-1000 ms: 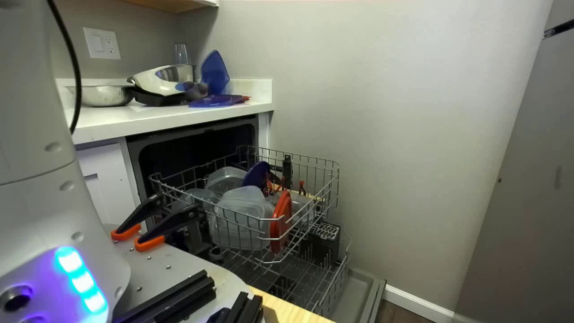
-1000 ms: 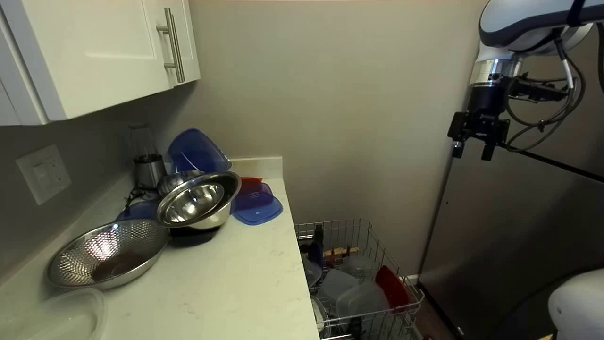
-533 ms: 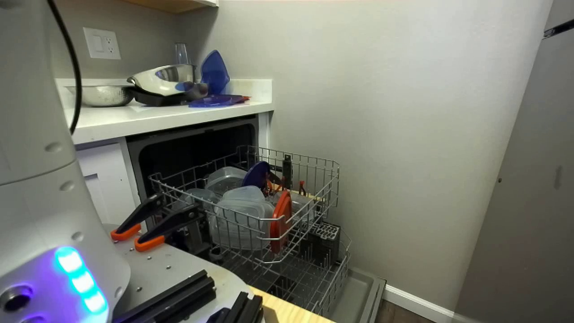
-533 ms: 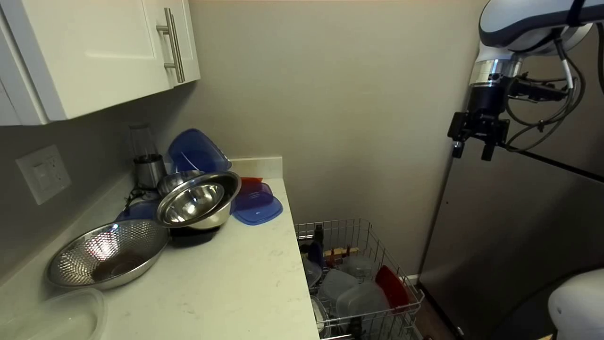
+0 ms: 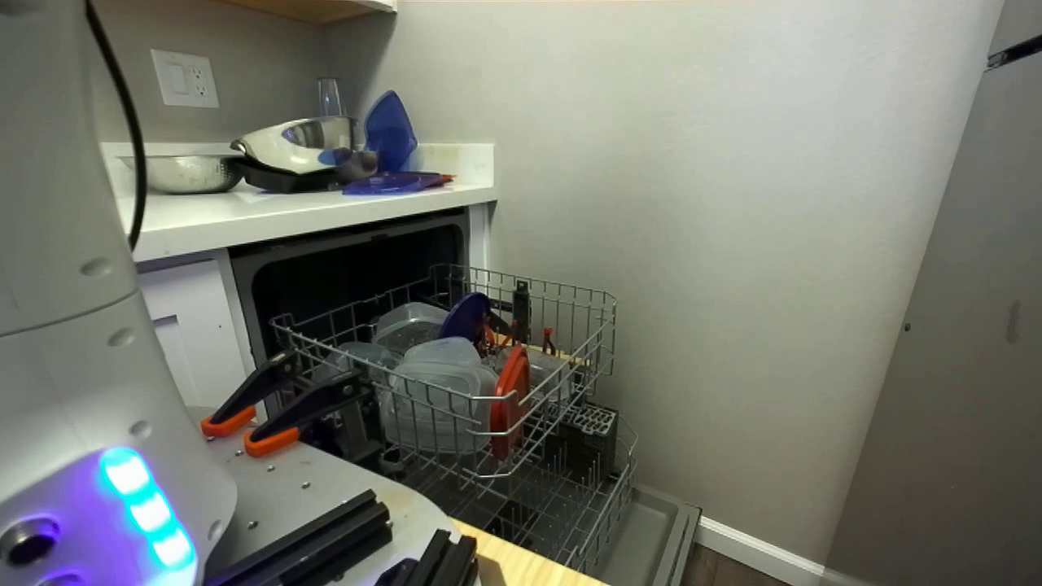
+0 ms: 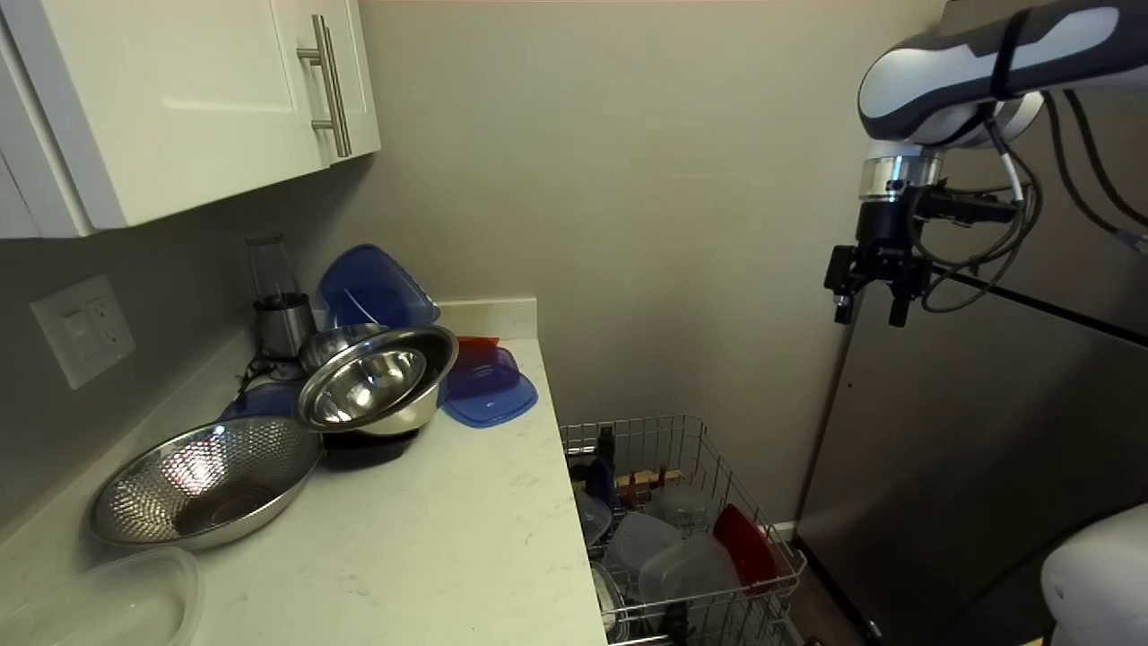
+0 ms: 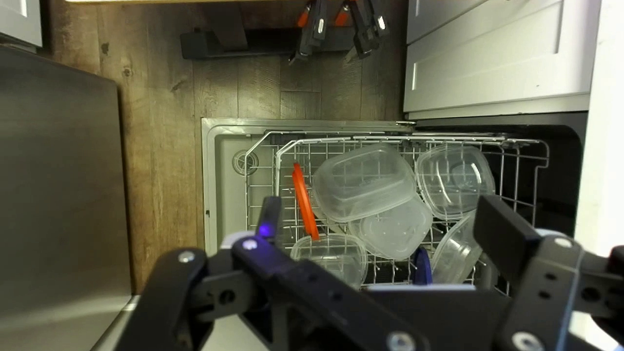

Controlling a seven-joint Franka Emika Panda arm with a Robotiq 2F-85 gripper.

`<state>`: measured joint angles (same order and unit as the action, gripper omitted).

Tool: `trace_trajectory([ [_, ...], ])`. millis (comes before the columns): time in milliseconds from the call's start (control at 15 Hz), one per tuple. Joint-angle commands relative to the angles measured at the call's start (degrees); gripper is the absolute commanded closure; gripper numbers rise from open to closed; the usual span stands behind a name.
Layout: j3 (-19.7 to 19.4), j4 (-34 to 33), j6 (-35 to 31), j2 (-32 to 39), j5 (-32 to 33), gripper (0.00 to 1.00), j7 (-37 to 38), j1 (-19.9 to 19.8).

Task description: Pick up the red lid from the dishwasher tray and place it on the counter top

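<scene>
In an exterior view the arm [image 6: 933, 94] has just swung leftward across the picture and dipped a little — half a second ago the claw [image 6: 871, 311] hung higher and farther right. Nothing in the upper wire tray [image 5: 570, 305] seems to have shifted: the red lid [image 7: 304, 201] stands there on edge with a slight lean, at the end pulled farthest out of the dishwasher [image 5: 358, 252]. So the approach is probably the step in hand, with the grasp and the whole carry to the counter [image 6: 502, 529] left to do.

The claw is spread wide, nothing held between its fingers [image 7: 504, 231], well above the tray. In the wrist view the lid sits off to one side of the gap, near one finger, while clear tubs [image 7: 365, 183] take up the middle. I'd judge the claw must move sideways toward the lid before dropping. Its turn looks about right, since the fingers face across the lid's thin side — but a tub stands just beside it, and one finger may have to slip between the two without nudging that tub.
</scene>
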<state>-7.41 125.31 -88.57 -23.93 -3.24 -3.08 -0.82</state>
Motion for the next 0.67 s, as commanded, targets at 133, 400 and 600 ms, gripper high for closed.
trace_trajectory([
  [133,-0.95,-2.61,-4.61,12.66,-1.53,0.0,-7.84,-0.71],
  [400,-0.6,-4.91,-7.37,21.68,-3.93,0.0,-13.63,-0.82],
  [600,0.56,-6.65,-10.63,27.62,-5.16,0.0,-16.2,-1.04],
])
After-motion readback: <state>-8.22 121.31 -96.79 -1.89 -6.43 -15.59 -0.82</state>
